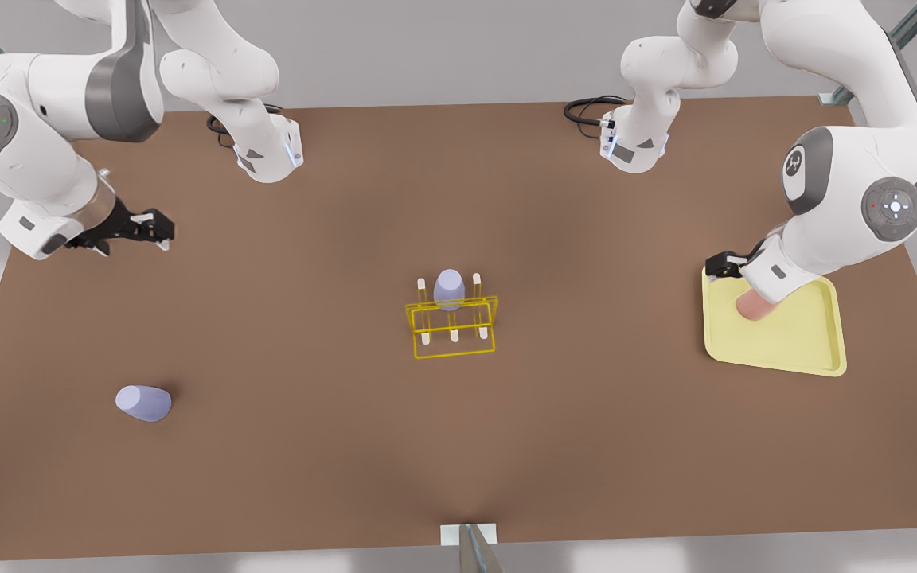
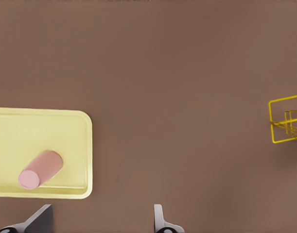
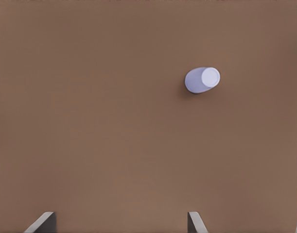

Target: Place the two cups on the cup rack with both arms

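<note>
Spanning everything, the brown bench [image 1: 283, 334] carries the cup rack [image 1: 453, 325], one lavender cup [image 1: 449, 288] seemingly on its peg. Toward the front view's right, the left hand [image 1: 718, 267], open and empty, hovers beside the tray [image 1: 801, 342] holding the pink cup [image 2: 40, 169]. Toward the front view's left, the right hand [image 1: 158, 231], open and empty, hangs above another lavender cup [image 1: 142, 403].

A brown table [image 1: 307, 446] is seen, bordered by pale grey floor [image 1: 427, 48]; black cables [image 1: 586, 107] lie at 12 o'clock.
</note>
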